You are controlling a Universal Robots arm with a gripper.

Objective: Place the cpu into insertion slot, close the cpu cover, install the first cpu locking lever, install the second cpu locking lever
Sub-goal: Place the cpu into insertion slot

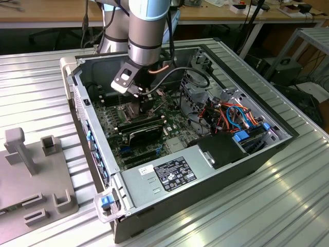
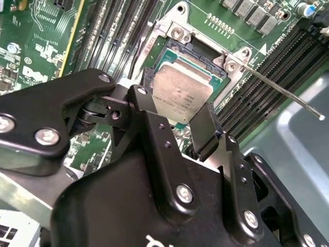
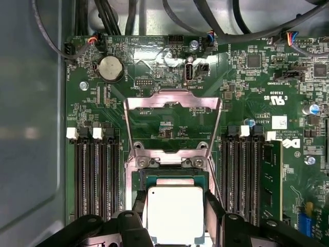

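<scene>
Two opposite edges of the small flat square silver-grey cpu are clamped between the black fingers of the gripper, so the chip is held squarely between them, straight under the wrist. It is held level above the dark frame of the square insertion slot; it is not yet seated. The thin silvery cpu cover, a frame plate with a large square hole, is swung open on its hinge and stands beyond the socket's far edge, clear of the chip. A thin bright metal locking lever is seen raised and angled away from one socket corner. Long black memory slots are set on either side of the socket on the green motherboard, inside the open dark computer case.
</scene>
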